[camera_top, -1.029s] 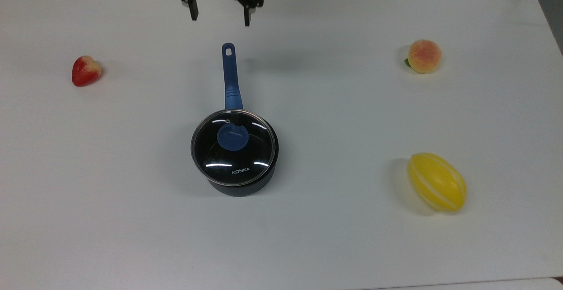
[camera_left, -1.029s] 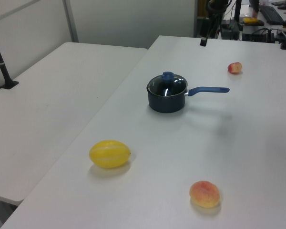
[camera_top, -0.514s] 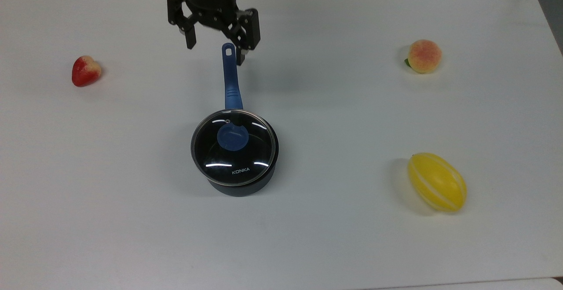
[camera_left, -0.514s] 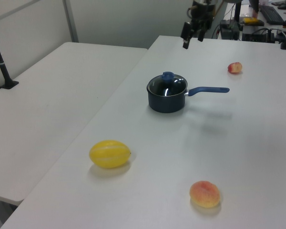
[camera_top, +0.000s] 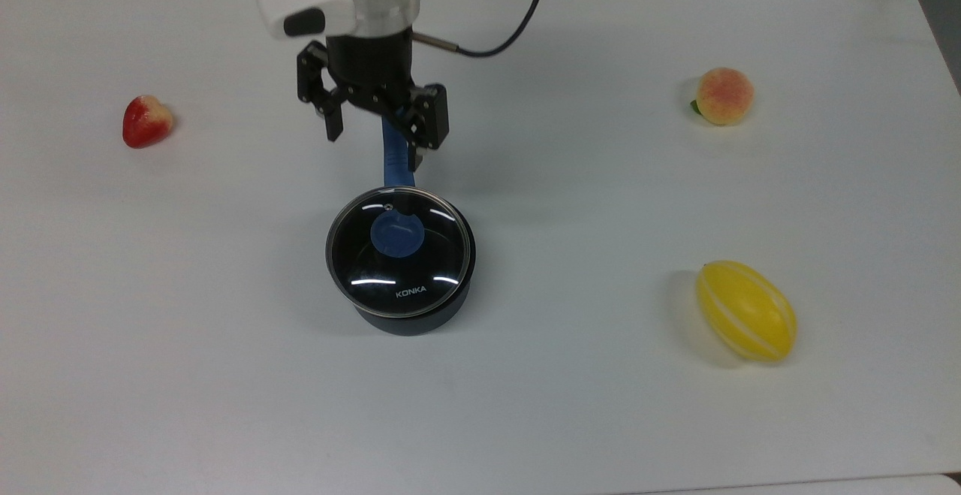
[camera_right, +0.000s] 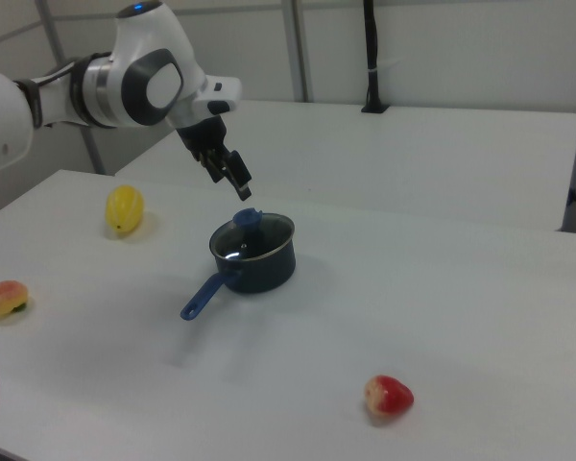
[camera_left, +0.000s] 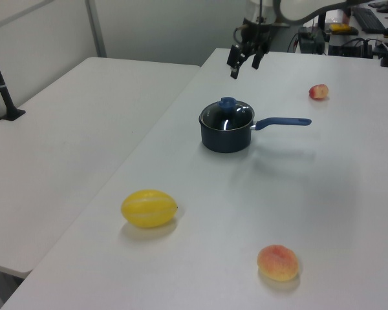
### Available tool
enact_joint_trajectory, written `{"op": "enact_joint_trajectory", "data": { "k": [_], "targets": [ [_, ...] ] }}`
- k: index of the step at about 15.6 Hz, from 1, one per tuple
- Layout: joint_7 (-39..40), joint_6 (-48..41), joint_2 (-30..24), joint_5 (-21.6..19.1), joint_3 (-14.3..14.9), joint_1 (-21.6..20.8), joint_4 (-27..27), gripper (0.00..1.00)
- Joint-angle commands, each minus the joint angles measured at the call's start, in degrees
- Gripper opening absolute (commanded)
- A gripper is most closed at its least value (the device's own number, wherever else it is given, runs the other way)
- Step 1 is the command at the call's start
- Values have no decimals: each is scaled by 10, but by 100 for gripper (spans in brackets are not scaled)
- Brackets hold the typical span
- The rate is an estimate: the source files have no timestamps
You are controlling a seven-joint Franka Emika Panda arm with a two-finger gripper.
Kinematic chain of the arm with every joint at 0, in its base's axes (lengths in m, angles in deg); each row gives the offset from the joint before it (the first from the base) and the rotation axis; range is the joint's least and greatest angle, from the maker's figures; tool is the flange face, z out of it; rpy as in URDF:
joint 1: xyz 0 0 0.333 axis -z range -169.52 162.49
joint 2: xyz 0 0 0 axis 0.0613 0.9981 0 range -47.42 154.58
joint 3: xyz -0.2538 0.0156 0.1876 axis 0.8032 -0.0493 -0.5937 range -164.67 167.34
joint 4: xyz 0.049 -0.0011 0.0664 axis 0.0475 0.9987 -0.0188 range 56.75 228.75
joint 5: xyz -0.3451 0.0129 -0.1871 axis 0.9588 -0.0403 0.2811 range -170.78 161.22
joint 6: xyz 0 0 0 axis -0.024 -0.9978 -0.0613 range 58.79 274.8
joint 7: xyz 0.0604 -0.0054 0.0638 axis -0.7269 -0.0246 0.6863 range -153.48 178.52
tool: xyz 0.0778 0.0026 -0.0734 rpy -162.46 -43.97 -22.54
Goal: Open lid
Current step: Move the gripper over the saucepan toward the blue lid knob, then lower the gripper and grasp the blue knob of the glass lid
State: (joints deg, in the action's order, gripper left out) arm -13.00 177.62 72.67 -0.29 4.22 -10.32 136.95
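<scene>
Gripper [camera_top: 373,151] wide open, empty, hanging above the saucepan [camera_top: 409,315] handle in top view. Lid [camera_top: 399,251] sits closed on saucepan w/ blue knob [camera_top: 397,232] up, on white counter [camera_top: 601,405].

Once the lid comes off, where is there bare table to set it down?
In the top view, open table lies between the saucepan and the strawberry on the top view's left, and all along the near edge. Another patch sits between the saucepan and the yellow melon and peach. Above the lid it is crowded: the handle and open gripper.
</scene>
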Motion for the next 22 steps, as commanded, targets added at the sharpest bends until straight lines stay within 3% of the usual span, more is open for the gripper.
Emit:
{"op": "enact_joint_trajectory", "data": {
  "k": [1, 8, 22],
  "targets": [
    [-12, 5, 53, 20, 1, -2, -51, 100],
    [-13, 47, 113, 55, 1, -8, -82, 100],
    [-29, 79, 143, 66, -1, -18, -76, 100]
  ]
}}
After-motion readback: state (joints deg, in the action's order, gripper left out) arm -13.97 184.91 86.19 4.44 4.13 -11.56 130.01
